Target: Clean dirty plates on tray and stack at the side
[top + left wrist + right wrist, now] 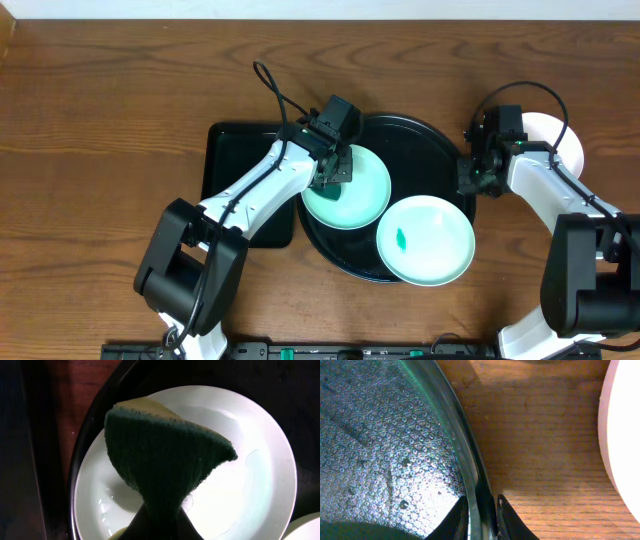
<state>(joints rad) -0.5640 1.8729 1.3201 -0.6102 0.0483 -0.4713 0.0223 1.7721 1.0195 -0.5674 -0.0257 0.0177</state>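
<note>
Left pincer [336, 170] clamps a dark green sponge [165, 455]; right pincer [482, 507] straddles the rim of the round glossy black tray [380, 435]

Wooden table [90, 120] — dark grain, even light

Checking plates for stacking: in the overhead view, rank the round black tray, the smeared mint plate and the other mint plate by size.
Largest: round black tray.
Then: smeared mint plate and other mint plate, which look alike; the latter is partly hidden, so unranked.
</note>
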